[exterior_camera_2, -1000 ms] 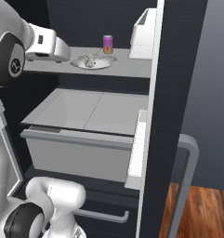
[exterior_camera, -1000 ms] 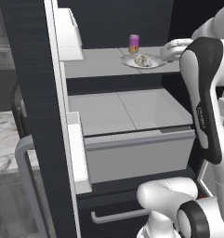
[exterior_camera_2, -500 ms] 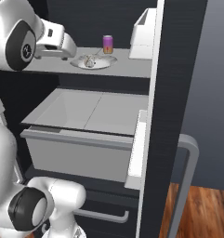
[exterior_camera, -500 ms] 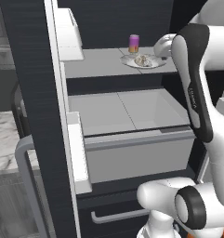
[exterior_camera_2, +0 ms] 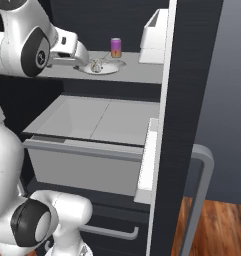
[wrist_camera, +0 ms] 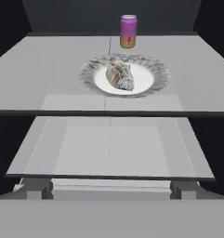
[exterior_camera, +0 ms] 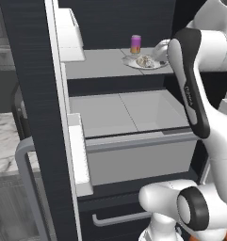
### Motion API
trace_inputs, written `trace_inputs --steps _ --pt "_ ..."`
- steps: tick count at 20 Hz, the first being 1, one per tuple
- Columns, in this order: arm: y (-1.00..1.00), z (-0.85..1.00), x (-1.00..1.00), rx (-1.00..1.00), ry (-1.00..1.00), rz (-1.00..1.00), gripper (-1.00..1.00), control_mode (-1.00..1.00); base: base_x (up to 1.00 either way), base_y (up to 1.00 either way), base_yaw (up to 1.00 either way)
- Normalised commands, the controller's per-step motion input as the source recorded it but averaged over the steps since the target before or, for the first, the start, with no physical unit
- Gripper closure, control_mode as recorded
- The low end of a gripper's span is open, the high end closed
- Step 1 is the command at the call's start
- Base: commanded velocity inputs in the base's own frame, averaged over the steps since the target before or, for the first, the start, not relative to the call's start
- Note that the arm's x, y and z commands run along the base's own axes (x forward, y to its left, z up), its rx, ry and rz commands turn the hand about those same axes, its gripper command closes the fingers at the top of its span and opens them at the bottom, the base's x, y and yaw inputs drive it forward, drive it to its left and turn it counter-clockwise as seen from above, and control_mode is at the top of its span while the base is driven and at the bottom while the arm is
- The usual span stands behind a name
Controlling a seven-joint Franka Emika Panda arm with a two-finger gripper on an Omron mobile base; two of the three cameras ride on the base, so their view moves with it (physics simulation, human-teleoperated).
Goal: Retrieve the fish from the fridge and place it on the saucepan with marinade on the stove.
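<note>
While the gripper [exterior_camera_2: 87,59] hangs wide open and empty, the speckled, oval fish [wrist_camera: 119,76] lies on a round patterned plate [wrist_camera: 156,74] on the fridge's [exterior_camera: 35,84] smooth grey shelf, upper centre. The hand has drawn nearer than before.

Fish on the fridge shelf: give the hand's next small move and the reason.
Probably ease the open hand forward and down over the fish. The fish lies on a plate on the fridge shelf, straight ahead in the hand view and not yet between the fingers. The pink can stands behind the plate, so the approach looks unobstructed.
</note>
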Motion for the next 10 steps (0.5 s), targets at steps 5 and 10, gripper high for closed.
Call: trace_inputs --steps 5,10 --pt "0.0 -0.05 0.26 0.0 0.04 0.0 -1.0 -1.0 0.0 0.0 0.0" --pt "0.0 0.0 0.14 0.01 0.11 0.0 -1.0 -1.0 0.0 0.0 0.0"
